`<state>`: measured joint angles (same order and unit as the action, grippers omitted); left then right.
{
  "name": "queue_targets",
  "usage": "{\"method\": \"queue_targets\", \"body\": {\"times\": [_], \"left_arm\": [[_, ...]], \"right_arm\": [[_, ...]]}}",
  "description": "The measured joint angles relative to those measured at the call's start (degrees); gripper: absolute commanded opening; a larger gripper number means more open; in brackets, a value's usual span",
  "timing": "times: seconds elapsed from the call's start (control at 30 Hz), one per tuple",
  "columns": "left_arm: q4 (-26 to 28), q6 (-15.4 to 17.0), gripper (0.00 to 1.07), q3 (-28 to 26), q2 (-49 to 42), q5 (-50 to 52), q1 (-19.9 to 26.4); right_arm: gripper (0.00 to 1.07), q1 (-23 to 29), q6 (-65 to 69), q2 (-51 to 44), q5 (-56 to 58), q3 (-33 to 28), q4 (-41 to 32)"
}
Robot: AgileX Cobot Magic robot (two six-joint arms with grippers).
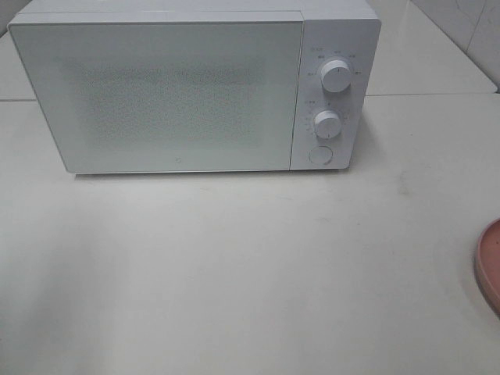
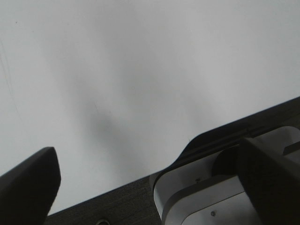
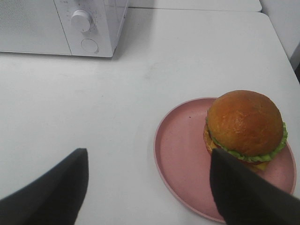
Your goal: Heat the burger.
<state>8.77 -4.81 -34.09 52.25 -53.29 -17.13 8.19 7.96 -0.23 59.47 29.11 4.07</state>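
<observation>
A: Which step?
B: The start. Both jaws gape, holding nothing: left gripper [image 2: 140, 187] over bare table, right gripper [image 3: 150, 187] to the left of the burger [image 3: 246, 125], which sits on the pink plate [image 3: 180, 154].
A: Next?
B: Open the microwave [image 1: 180, 86], closed at 12 o'clock.
</observation>
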Motion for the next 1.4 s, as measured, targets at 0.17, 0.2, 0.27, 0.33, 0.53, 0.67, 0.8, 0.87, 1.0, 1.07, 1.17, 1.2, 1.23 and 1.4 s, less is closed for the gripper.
{"method": "queue_targets", "body": {"times": [0.17, 0.2, 0.27, 0.33, 0.53, 0.67, 0.8, 0.87, 1.0, 1.07, 1.17, 1.2, 1.23, 1.4], "left_arm": [[0.3, -1.2, 0.94, 3.4, -4.9, -0.7, 0.0], [0.5, -1.1, 0.94, 3.5, -6.9, -0.7, 0.0], [0.5, -1.1, 0.94, 3.5, -7.7, -0.7, 0.0], [0.5, -1.1, 0.94, 3.5, -9.5, -0.7, 0.0], [1.1, -1.1, 0.94, 3.6, -13.9, -3.1, 0.0], [1.4, -1.1, 0.94, 5.2, -17.4, -6.1, 0.0], [1.4, -1.1, 0.94, 5.3, -19.9, -6.1, 0.0], [1.4, -1.1, 0.94, 5.3, -21.4, -6.1, 0.0], [1.6, -1.1, 0.94, 5.3, -27.0, -6.2, 0.0], [1.7, -1.1, 0.94, 5.3, -28.5, -6.2, 0.0], [2.0, -1.2, 0.94, 5.3, -32.4, -6.2, 0.7], [2.0, -1.2, 0.94, 5.3, -35.5, -6.2, 2.9], [2.0, -1.2, 0.94, 5.3, -37.1, -6.2, 4.4], [2.0, -1.2, 0.94, 5.3, -44.3, -6.2, 11.5]], "right_arm": [[0.70, 0.0, 0.0, 0.0, 0.0, 0.0, 0.0], [0.70, 0.0, 0.0, 0.0, 0.0, 0.0, 0.0], [0.70, 0.0, 0.0, 0.0, 0.0, 0.0, 0.0], [0.70, 0.0, 0.0, 0.0, 0.0, 0.0, 0.0], [0.70, 0.0, 0.0, 0.0, 0.0, 0.0, 0.0], [0.70, 0.0, 0.0, 0.0, 0.0, 0.0, 0.0], [0.70, 0.0, 0.0, 0.0, 0.0, 0.0, 0.0], [0.70, 0.0, 0.0, 0.0, 0.0, 0.0, 0.0], [0.70, 0.0, 0.0, 0.0, 0.0, 0.0, 0.0], [0.70, 0.0, 0.0, 0.0, 0.0, 0.0, 0.0], [0.70, 0.0, 0.0, 0.0, 0.0, 0.0, 0.0], [0.70, 0.0, 0.0, 0.0, 0.0, 0.0, 0.0], [0.70, 0.0, 0.0, 0.0, 0.0, 0.0, 0.0], [0.70, 0.0, 0.0, 0.0, 0.0, 0.0, 0.0]]}}
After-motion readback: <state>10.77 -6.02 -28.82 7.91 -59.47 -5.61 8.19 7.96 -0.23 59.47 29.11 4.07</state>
